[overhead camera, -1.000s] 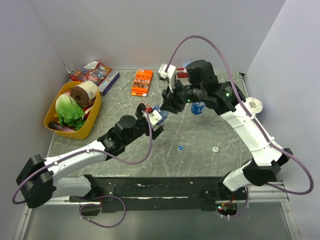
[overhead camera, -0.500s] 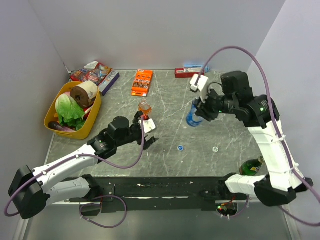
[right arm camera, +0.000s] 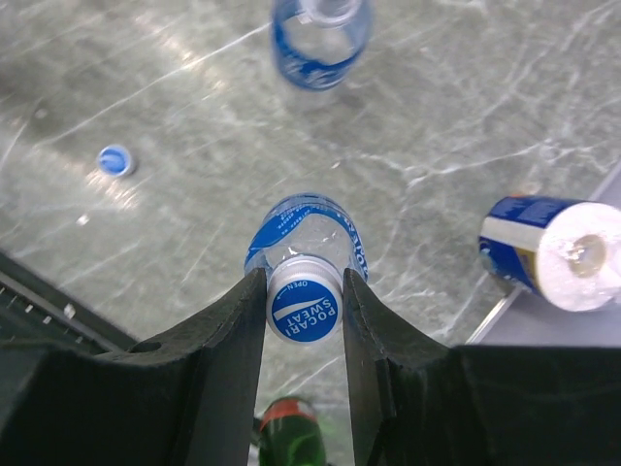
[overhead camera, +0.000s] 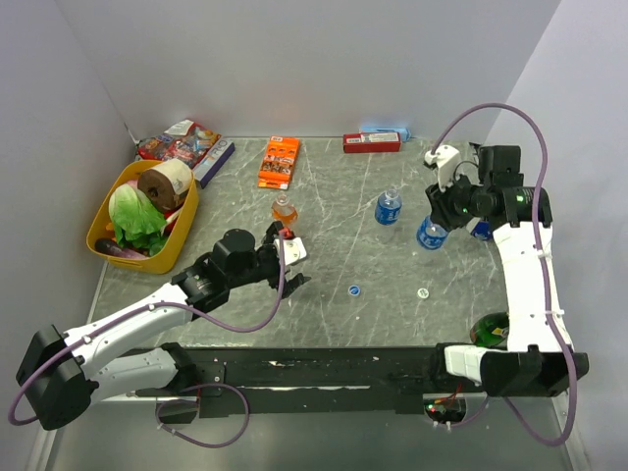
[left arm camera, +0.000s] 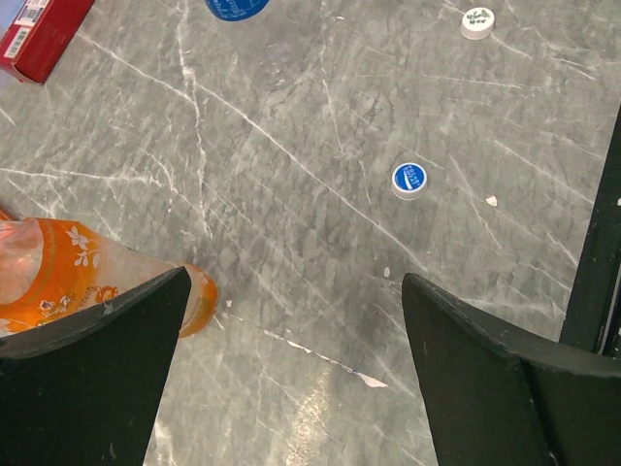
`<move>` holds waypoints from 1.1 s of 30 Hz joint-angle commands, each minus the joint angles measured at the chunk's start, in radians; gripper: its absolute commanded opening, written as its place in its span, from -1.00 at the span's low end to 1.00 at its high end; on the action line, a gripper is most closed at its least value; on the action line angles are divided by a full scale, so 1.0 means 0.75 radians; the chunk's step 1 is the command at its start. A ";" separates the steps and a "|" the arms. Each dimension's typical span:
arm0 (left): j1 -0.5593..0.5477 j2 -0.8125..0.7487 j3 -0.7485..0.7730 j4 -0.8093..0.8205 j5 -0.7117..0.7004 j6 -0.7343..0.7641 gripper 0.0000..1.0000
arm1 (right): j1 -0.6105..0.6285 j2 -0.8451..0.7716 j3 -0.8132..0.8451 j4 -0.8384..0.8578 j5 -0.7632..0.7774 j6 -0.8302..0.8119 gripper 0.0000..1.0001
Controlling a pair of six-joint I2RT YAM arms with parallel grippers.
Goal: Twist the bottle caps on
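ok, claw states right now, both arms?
Left claw: open, empty.
Right claw: closed on the blue-label bottle, gripping at its cap.

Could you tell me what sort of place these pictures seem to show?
Most likely a robot lab workcell rather than a home: plain grey walls box in a marble-patterned table, a left arm and right arm are bolted at its near edge, and a yellow basket holds grocery props.

The capped blue-label bottle (overhead camera: pixel 430 235) was carried by the right gripper (right arm camera: pixel 305 291) from centre to right. The left gripper (left arm camera: pixel 296 283) was drawn back, nearer, off the orange bottle (overhead camera: pixel 284 209).
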 commanded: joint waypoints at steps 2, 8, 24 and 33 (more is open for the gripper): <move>0.008 -0.005 0.073 -0.002 0.042 -0.001 0.93 | -0.078 0.093 -0.010 0.259 -0.074 0.014 -1.00; 0.028 0.005 0.098 -0.022 0.061 -0.001 0.93 | -0.111 0.201 -0.012 0.396 -0.050 0.059 -1.00; 0.067 0.015 0.106 -0.026 0.106 -0.007 0.92 | -0.115 0.330 -0.081 0.460 -0.017 0.119 -0.91; 0.073 0.021 0.102 -0.018 0.122 -0.011 0.93 | -0.113 0.359 -0.087 0.452 0.011 0.129 -0.32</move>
